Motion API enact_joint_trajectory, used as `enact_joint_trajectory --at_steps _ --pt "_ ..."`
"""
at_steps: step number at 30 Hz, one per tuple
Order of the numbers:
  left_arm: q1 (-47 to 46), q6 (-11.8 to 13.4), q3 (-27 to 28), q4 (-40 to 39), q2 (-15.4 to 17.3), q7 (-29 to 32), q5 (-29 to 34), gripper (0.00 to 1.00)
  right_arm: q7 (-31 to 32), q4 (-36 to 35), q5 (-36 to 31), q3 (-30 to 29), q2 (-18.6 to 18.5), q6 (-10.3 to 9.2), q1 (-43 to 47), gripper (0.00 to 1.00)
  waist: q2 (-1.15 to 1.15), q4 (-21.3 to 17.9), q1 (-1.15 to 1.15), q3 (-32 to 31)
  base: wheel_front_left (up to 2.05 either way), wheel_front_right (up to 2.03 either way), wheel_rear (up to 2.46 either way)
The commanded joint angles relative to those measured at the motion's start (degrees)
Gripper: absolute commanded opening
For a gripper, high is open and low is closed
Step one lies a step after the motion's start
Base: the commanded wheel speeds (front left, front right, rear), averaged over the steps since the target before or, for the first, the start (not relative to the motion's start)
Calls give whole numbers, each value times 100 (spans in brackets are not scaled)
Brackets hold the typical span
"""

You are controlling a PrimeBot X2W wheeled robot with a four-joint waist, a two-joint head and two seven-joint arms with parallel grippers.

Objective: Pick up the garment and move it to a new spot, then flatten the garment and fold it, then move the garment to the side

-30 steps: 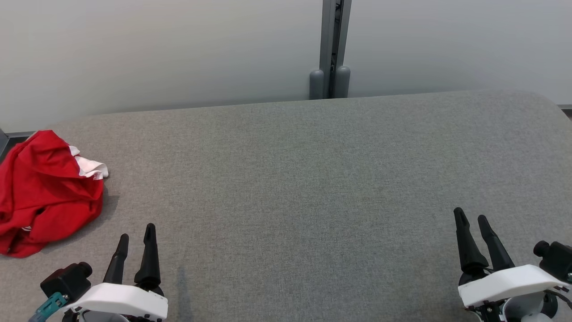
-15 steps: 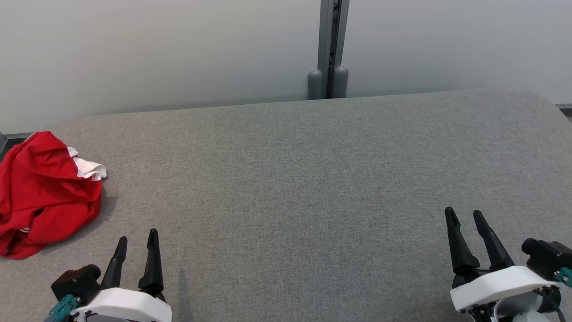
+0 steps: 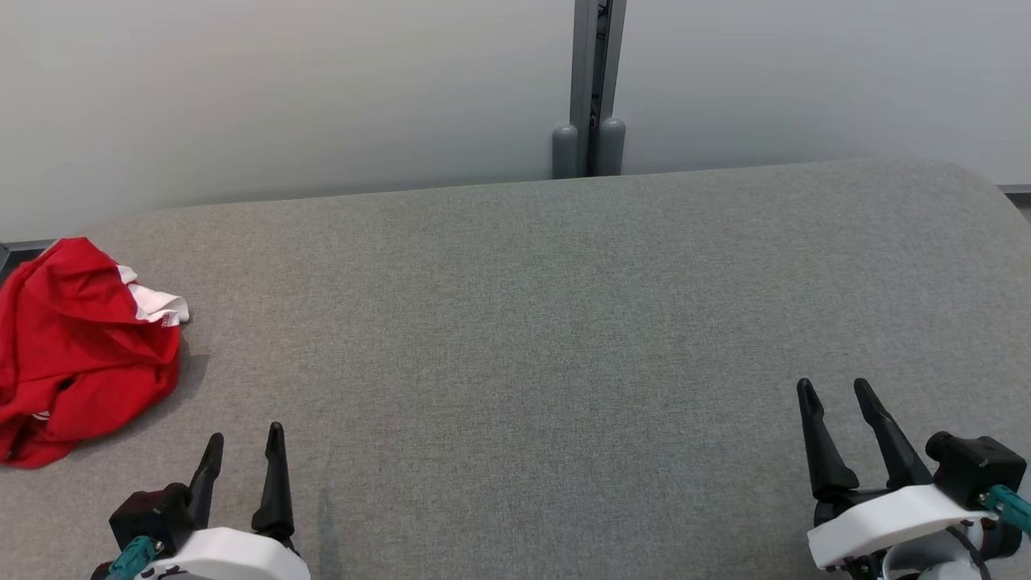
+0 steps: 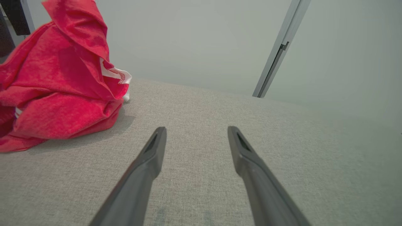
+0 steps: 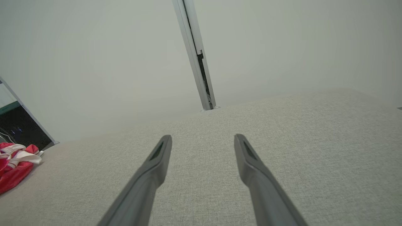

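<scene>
At far left lies a crumpled red garment [image 3: 80, 346], white-trimmed; left hand [image 3: 246, 433] and right hand [image 3: 832, 385] spread.

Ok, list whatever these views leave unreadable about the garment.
- Head view: the red garment runs off the left edge, so its full extent is cut off.
- All views: crumpled folds hide what kind of garment it is.
- Left wrist view: the red marking on its white trim is too small to read.
</scene>
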Motion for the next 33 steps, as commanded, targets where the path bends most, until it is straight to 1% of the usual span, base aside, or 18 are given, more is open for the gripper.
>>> enact_joint_trajectory --at_steps 1,12,18,33 --pt "4 45 31 0 38 -46 132 100 -72 -17 -125 -13 -29 11 -52 100 0 0 0 2 0 0 0" --pt "27 136 48 24 43 -181 659 100 -197 -5 -765 -112 -25 12 -76 100 0 -22 0 29 0 0 0" --pt "36 152 87 -14 45 -243 949 100 -269 20 -1082 -173 1 12 -45 100 0 -25 0 30 0 0 0" --pt "146 185 156 -144 48 -392 1587 100 -425 -165 -1793 -245 82 13 31 100 0 -33 0 -23 0 0 0"
